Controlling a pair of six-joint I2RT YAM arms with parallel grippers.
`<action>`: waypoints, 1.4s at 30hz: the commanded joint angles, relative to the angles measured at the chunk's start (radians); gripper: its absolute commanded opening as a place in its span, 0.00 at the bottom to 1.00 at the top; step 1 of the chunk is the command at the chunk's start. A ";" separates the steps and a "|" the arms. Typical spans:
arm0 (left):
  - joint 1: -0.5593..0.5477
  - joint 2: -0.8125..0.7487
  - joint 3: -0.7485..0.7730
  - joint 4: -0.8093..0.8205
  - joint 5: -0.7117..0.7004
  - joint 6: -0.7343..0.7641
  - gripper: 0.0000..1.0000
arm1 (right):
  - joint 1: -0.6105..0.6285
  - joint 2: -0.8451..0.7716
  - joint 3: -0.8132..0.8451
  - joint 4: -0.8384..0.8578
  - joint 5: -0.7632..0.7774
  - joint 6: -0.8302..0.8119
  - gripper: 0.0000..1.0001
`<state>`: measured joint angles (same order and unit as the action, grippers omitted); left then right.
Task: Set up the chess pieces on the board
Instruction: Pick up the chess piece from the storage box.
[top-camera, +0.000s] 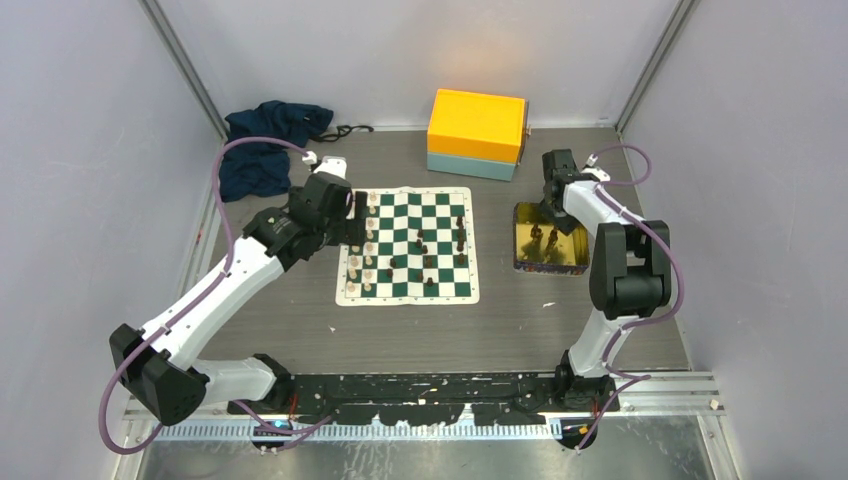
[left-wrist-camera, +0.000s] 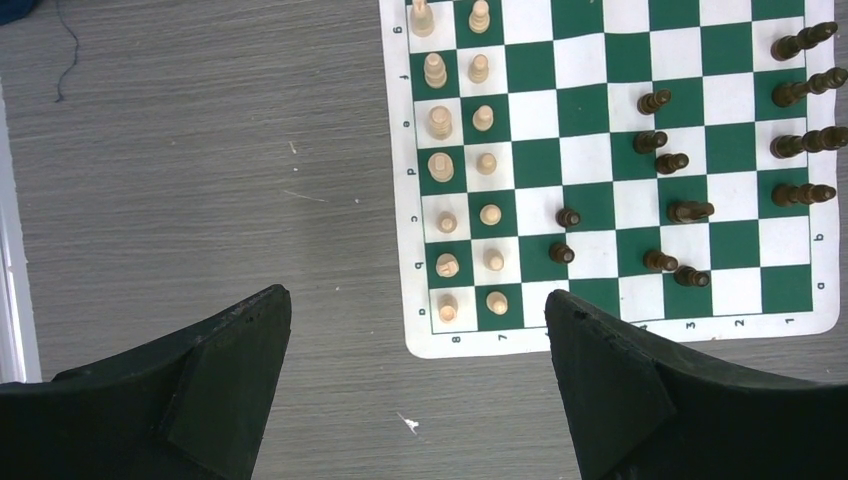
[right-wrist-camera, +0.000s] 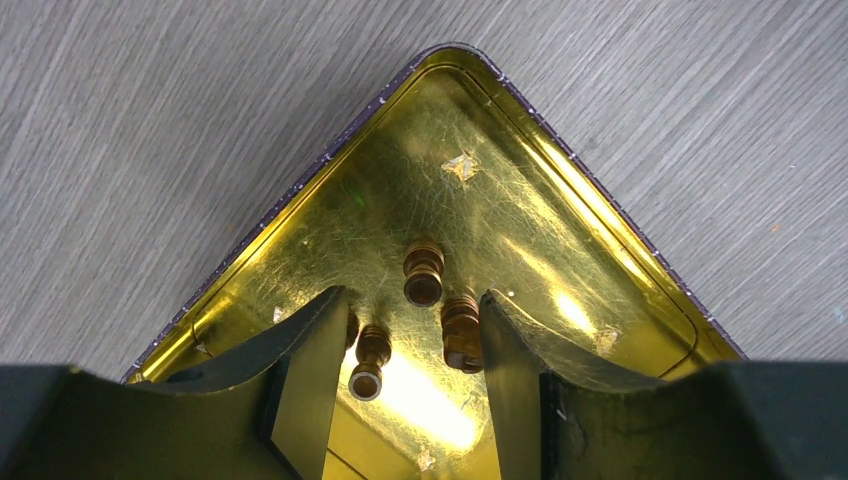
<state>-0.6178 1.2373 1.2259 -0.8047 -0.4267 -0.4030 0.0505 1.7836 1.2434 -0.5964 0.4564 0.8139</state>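
The white side looks finished or close to it. The cream-white pieces (left-wrist-camera: 486, 162) stand upright in two tidy files down the left edge of the board (top-camera: 405, 297), one to a square. The left wrist view cuts off the far end of those files, so I cannot count the full set. The dark side is, in my judgement, half done at best. Four dark pieces (left-wrist-camera: 800, 143) stand in the rightmost file, whose nearest squares are bare, and the file just inside it looks bare as far as the wrist view shows. About eight more dark men stand loose over the middle of the board in no line, so they would probably need shifting to the right. More of the dark set has not reached the board. At least three sit in the gold tray (right-wrist-camera: 560, 220), which rests on the bench (top-camera: 300, 330) just right of the board and apart from it. The right tool (right-wrist-camera: 412, 298) hangs over that tray with its fingers spread and nothing held. One dark man shows between the fingers and two others just beside their faces, so a pick from the tray appears to be the step in hand. The left tool (left-wrist-camera: 415, 305) is raised over the left edge of the board, spread wide and empty, touching no piece. What is left, then, is emptying the tray and ordering the dark ranks.
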 joint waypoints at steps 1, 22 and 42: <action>0.009 -0.006 0.006 0.018 -0.021 0.013 0.99 | -0.012 -0.001 0.007 0.049 -0.014 0.003 0.56; 0.009 0.011 0.001 0.009 -0.010 -0.003 0.99 | -0.036 0.021 -0.032 0.077 -0.052 0.016 0.45; 0.011 0.014 -0.003 0.006 -0.010 -0.004 0.98 | -0.037 -0.011 -0.030 0.128 -0.105 -0.005 0.00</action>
<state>-0.6128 1.2556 1.2201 -0.8055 -0.4267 -0.4084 0.0174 1.8141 1.2079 -0.5350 0.3813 0.8165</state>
